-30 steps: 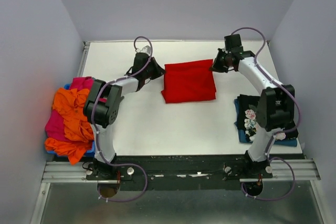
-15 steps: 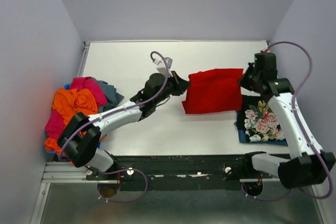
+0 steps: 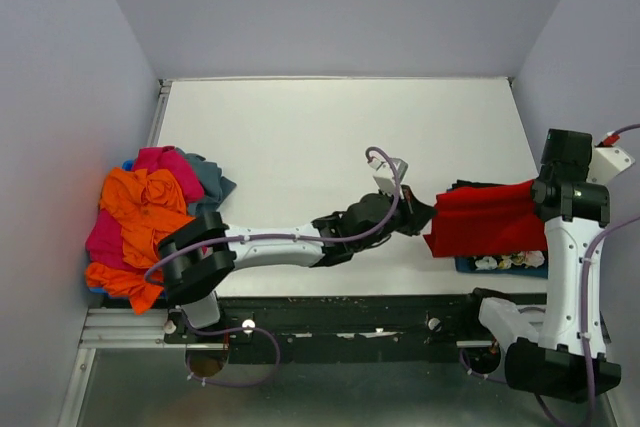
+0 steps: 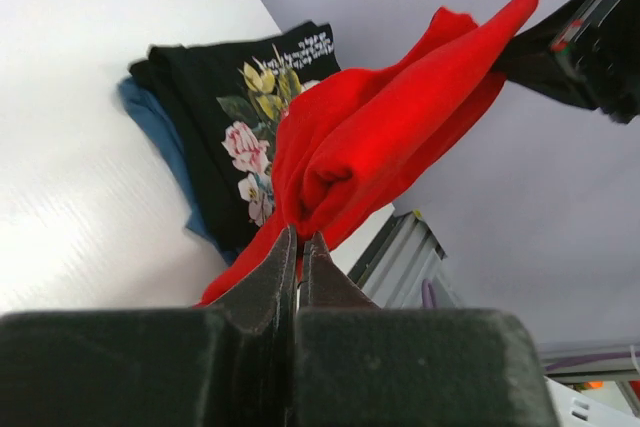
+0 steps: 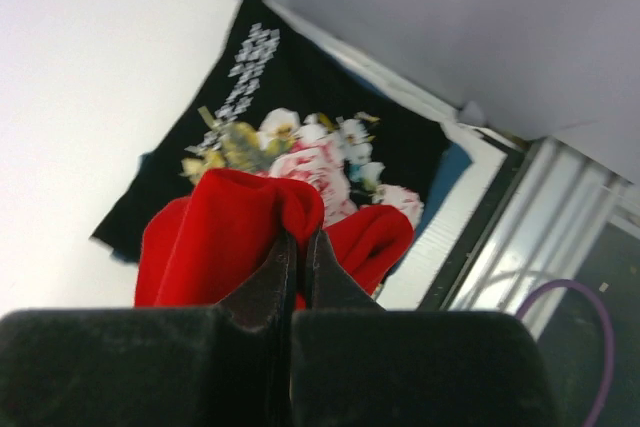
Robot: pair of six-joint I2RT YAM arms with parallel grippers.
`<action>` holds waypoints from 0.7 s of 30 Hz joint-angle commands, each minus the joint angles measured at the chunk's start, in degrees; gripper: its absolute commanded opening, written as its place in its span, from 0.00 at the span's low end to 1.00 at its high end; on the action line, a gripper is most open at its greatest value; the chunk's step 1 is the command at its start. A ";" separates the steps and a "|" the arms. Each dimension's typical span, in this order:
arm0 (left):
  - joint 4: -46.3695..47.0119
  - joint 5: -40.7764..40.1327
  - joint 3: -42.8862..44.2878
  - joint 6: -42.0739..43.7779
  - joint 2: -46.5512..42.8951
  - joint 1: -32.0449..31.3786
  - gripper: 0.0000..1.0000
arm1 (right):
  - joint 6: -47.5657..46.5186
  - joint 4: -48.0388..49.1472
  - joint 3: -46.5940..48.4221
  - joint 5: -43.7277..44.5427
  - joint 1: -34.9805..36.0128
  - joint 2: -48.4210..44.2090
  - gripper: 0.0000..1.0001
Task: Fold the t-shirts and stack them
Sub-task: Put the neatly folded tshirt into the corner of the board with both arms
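My left gripper (image 4: 298, 244) & right gripper (image 5: 298, 242) each pinch the folded bright-red cloth tee (image 3: 485, 222), so I shd lower it level, edges squared, onto the black floral-print tee (image 4: 200, 82).

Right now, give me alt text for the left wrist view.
Shut jaws pinch a folded red t-shirt, held up over a black floral t-shirt that lies on a blue t-shirt on the white table.
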 commanded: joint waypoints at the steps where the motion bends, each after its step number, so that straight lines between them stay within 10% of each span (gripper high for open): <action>1: 5.67 -2.39 4.01 -1.04 5.92 -3.13 0.00 | 0.83 -0.19 -0.50 7.16 -5.57 1.16 0.01; 21: 9.72 -3.10 18.16 -5.69 23.68 -2.53 0.00 | 0.83 5.79 0.99 10.24 -17.62 16.53 0.01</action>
